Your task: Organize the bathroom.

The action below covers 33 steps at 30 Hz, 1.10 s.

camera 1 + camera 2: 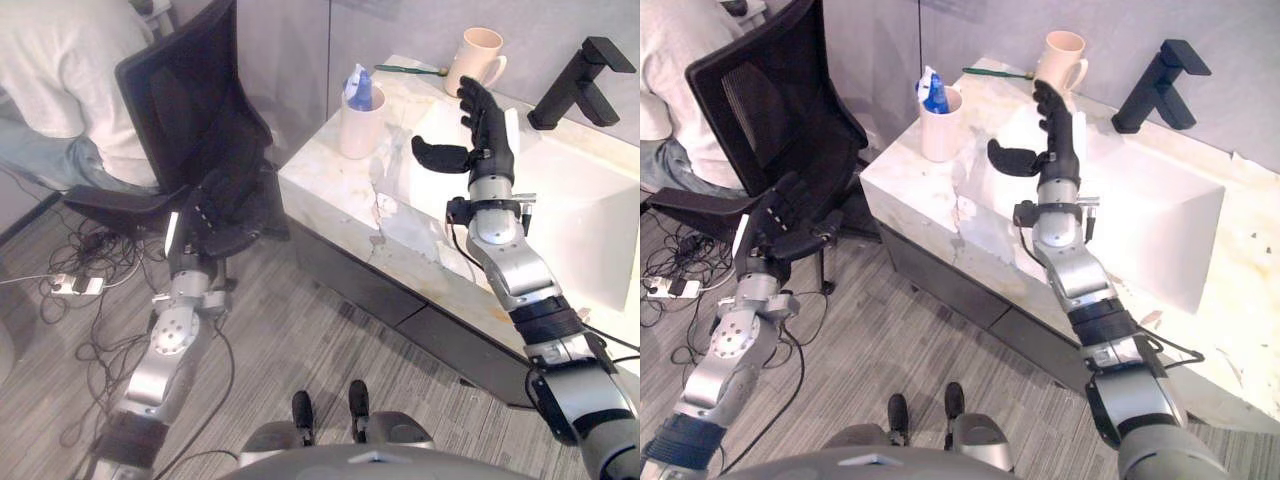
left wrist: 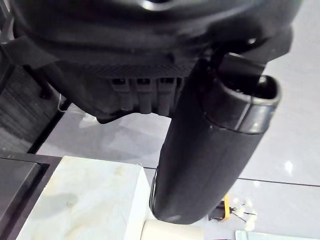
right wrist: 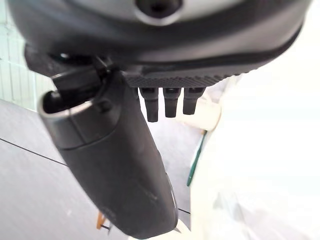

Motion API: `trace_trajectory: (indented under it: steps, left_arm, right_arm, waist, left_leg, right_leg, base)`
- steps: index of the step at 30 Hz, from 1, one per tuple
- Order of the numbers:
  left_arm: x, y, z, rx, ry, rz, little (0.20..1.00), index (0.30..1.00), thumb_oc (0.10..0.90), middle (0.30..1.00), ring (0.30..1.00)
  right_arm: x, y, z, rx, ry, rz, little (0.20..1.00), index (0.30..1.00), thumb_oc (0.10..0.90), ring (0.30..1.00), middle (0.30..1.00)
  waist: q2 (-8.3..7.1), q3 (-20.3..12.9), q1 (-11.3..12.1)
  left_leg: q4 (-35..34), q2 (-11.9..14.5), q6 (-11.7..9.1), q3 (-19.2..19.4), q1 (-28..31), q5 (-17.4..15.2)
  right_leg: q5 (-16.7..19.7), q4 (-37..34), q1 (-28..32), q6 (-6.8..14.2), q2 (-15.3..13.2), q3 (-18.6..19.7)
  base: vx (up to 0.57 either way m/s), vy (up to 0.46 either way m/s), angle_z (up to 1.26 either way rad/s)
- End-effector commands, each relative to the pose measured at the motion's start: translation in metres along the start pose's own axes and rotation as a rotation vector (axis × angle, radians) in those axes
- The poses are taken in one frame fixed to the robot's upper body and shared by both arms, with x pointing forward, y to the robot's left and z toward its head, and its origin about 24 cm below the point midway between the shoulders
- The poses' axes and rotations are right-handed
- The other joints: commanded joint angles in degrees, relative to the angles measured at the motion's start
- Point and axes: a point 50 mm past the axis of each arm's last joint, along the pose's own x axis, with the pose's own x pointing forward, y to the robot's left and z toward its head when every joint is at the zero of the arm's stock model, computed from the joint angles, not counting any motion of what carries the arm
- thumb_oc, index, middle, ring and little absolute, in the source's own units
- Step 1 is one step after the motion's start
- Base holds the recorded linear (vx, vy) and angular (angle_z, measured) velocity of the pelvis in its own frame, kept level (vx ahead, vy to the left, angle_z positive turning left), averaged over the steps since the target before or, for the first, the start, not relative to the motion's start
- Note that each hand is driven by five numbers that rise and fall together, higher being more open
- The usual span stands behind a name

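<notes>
Left eye view: the robot's right hand [image 1: 487, 130] reaches over the sink [image 1: 580, 200], fingers straight and thumb spread wide, holding nothing. It points toward the cream mug [image 1: 478, 58] at the counter's back edge, where a green toothbrush [image 1: 410, 69] lies flat beside it. A white cup [image 1: 361, 122] with a blue tube stands near the counter's left corner. The left hand [image 1: 205, 215] hangs off the counter, over the floor by a black chair [image 1: 190, 90], fingers relaxed and empty.

Right eye view: the black faucet [image 1: 1155, 88] rises at the sink's back rim, well apart from the right hand [image 1: 1055, 125]. Open room lies over the basin. The approach likely calls for coming straight at the mug or the toothbrush, keeping the wrist clear of the sink's rim.

Left wrist view: the thumb [image 2: 215, 150] stands out past the counter [image 2: 85, 200] corner, touching nothing.

Right wrist view: short fingers [image 3: 170, 102] are extended, with the toothbrush [image 3: 196, 161] just ahead.
</notes>
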Motion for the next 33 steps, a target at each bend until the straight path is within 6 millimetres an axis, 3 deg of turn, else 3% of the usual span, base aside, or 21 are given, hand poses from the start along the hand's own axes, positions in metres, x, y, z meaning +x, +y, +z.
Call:
trace_trajectory:
  steps: [1, 10, 13, 15, 17, 18, 21, 22, 24, 25, 26, 27, 28, 30, 33]
  left_arm:
    - [0.007, -0.012, 0.036, 0.011, -0.225, -0.021, 0.9, 0.9, 0.8, 0.9, 0.9]
    - [-0.007, 0.04, -0.013, 0.156, -0.028, 0.224, 0.9, 0.9, 0.8, 0.9, 0.9]
    - [-0.022, 0.062, -0.04, 0.19, 0.076, 0.333, 0.9, 0.9, 0.8, 0.9, 0.9]
    - [-0.032, 0.077, -0.056, 0.231, 0.145, 0.39, 0.9, 0.9, 0.8, 0.9, 0.9]
    - [-0.047, 0.095, -0.076, 0.274, 0.235, 0.468, 0.9, 0.9, 0.8, 0.9, 0.9]
    - [-0.047, 0.095, -0.077, 0.274, 0.234, 0.466, 0.9, 0.9, 0.8, 0.9, 0.9]
    - [-0.069, 0.116, -0.103, 0.246, 0.351, 0.569, 0.9, 0.9, 0.8, 0.9, 0.9]
    - [-0.072, 0.117, -0.107, 0.256, 0.367, 0.579, 0.9, 0.9, 0.8, 0.9, 0.9]
    - [-0.084, 0.125, -0.119, 0.312, 0.417, 0.622, 0.9, 0.9, 0.8, 0.9, 0.9]
    - [-0.086, 0.126, -0.121, 0.297, 0.432, 0.631, 0.9, 0.9, 0.8, 0.9, 0.9]
    - [-0.094, 0.128, -0.13, 0.254, 0.481, 0.649, 0.9, 0.9, 0.8, 0.9, 0.9]
    - [-0.101, 0.129, -0.138, 0.267, 0.514, 0.668, 0.9, 0.9, 0.8, 0.9, 0.9]
    - [-0.101, 0.129, -0.139, 0.269, 0.522, 0.668, 0.9, 0.9, 0.8, 0.9, 0.9]
    - [-0.108, 0.131, -0.145, 0.291, 0.559, 0.68, 0.9, 0.9, 0.8, 0.9, 0.9]
    - [-0.118, 0.13, -0.153, 0.321, 0.618, 0.68, 0.9, 0.9, 0.8, 0.9, 0.9]
  right_arm:
    - [0.006, -0.036, 0.048, 0.033, -0.297, -0.18, 0.9, 0.9, 0.8, 0.9, 0.9]
    - [-0.034, -0.13, 0.046, -0.148, -0.408, -0.517, 0.9, 0.9, 0.8, 0.9, 0.9]
    - [-0.053, -0.173, 0.036, -0.196, -0.362, -0.704, 0.9, 0.9, 0.8, 0.9, 0.9]
    - [-0.071, -0.2, 0.029, -0.227, -0.338, -0.875, 0.9, 0.9, 0.8, 0.9, 0.9]
    - [-0.103, -0.236, 0.021, -0.334, -0.309, -1.099, 0.9, 0.9, 0.8, 0.9, 0.9]
    - [-0.104, -0.237, 0.021, -0.335, -0.309, -1.1, 0.9, 0.9, 0.8, 0.9, 0.9]
    - [-0.145, -0.278, 0.008, -0.404, -0.229, -1.333, 0.9, 0.9, 0.8, 0.9, 0.9]
    - [-0.151, -0.283, 0.004, -0.418, -0.2, -1.369, 0.9, 0.9, 0.8, 0.9, 0.9]
    - [-0.188, -0.303, -0.026, -0.416, -0.054, -1.495, 0.9, 0.9, 0.8, 0.9, 0.9]
    - [-0.194, -0.305, -0.031, -0.418, -0.016, -1.505, 0.9, 0.9, 0.8, 0.9, 0.9]
    - [-0.215, -0.307, -0.053, -0.402, 0.113, -1.533, 0.9, 0.9, 0.8, 0.9, 0.9]
    - [-0.246, -0.302, -0.09, -0.389, 0.323, -1.537, 0.9, 0.9, 0.8, 0.9, 0.9]
    - [-0.252, -0.299, -0.098, -0.366, 0.376, -1.534, 0.9, 0.9, 0.8, 0.9, 0.9]
    - [-0.28, -0.277, -0.132, -0.284, 0.605, -1.497, 0.9, 0.9, 0.8, 0.9, 0.9]
    - [-0.321, -0.222, -0.18, -0.192, 0.955, -1.294, 0.9, 0.9, 0.8, 0.9, 0.9]
  waist:
    - [-1.48, -7.67, -1.29]
    - [-1.78, -7.31, -5.61]
    - [-1.96, -7.42, -7.12]
    - [-2.13, -7.3, -8.56]
    - [-2.25, -7.06, -10.93]
    - [-2.28, -7.13, -10.72]
    - [-2.42, -6.92, -12.86]
    - [-2.47, -6.89, -13.08]
    - [-2.68, -6.67, -13.52]
    - [-2.7, -6.63, -13.51]
    - [-2.71, -6.55, -13.41]
    - [-2.72, -6.26, -13.05]
    - [-2.73, -6.16, -12.93]
    - [-2.72, -5.9, -12.03]
    - [-3.09, -5.92, -10.08]
  left_leg:
    - [0.09, 1.57, 0.26, 5.24, 1.2, -4.69]
    - [0.09, 1.37, 1.18, 7.91, 1.22, -5.57]
    - [0.09, 1.48, 1.25, 9.18, 1.07, -5.65]
    - [0.09, 1.65, 1.2, 10.22, 0.69, -5.54]
    - [0.09, 1.75, 1.15, 10.92, 0.65, -5.73]
    - [0.09, 1.79, 1.08, 11.06, 0.45, -5.41]
    - [0.09, 2.04, 1.09, 11.98, 0.37, -5.74]
    - [0.09, 2.12, 1.1, 12.17, 0.32, -5.72]
    - [0.09, 2.75, 1.1, 13.31, -0.23, -5.27]
    - [0.09, 2.87, 1.08, 13.42, -0.35, -5.16]
    - [0.09, 3.37, 0.97, 13.77, -0.93, -4.65]
    - [0.3, 4.12, 0.71, 14.22, -1.83, -3.89]
    - [0.37, 4.27, 0.64, 14.29, -2.02, -3.7]
    - [0.78, 5.11, 0.3, 14.88, -3.49, -2.59]
    - [1.9, 5.47, -0.2, 15.83, -5.65, -2.36]
  right_leg:
    - [-4.36, 4.86, -2.75, 6.89, -2.98, 0.03]
    - [-3.74, 6.77, -5.42, 8.78, -3.24, 1.73]
    - [-3.23, 6.5, -5.89, 9.24, -3.25, 2.23]
    - [-2.97, 6.67, -6.49, 9.53, -3.1, 2.76]
    - [-2.73, 6.5, -6.74, 10.12, -2.96, 3.36]
    - [-2.4, 6.45, -6.96, 9.99, -2.91, 3.45]
    - [-2.85, 7.96, -7.94, 10.75, -2.79, 3.77]
    - [-2.98, 8.36, -8.08, 10.8, -2.8, 3.73]
    - [-4.18, 11.2, -8.76, 10.82, -3.01, 2.88]
    - [-4.38, 11.58, -8.79, 10.79, -3.05, 2.74]
    - [-5.31, 13.37, -8.94, 10.55, -3.13, 2.2]
    - [-6.16, 15.51, -8.82, 10.18, -3.37, 1.58]
    - [-6.33, 16.02, -8.75, 10.08, -3.43, 1.47]
    - [-7.18, 17.5, -7.42, 9.76, -3.84, 0.81]
    - [-10.06, 17.91, -2.44, 9.88, -5.37, -1.41]
  base:
    - [-0.07, 0.142, -0.14]
    - [-0.06, 0.108, -0.18]
    - [-0.01, 0.067, -0.25]
    - [-0.01, 0.058, -0.18]
    - [0.01, 0.054, -0.18]
    - [0.0, 0.029, -0.24]
    - [-0.03, -0.002, -0.21]
    - [-0.07, -0.032, -0.19]
    - [-0.12, -0.065, -0.21]
    - [-0.14, -0.075, -0.39]
    - [-0.19, -0.113, -0.58]
    - [-0.19, -0.117, -0.61]
    - [-0.19, -0.127, -0.57]
    - [-0.15, -0.114, -0.5]
    - [-0.11, -0.107, -0.52]
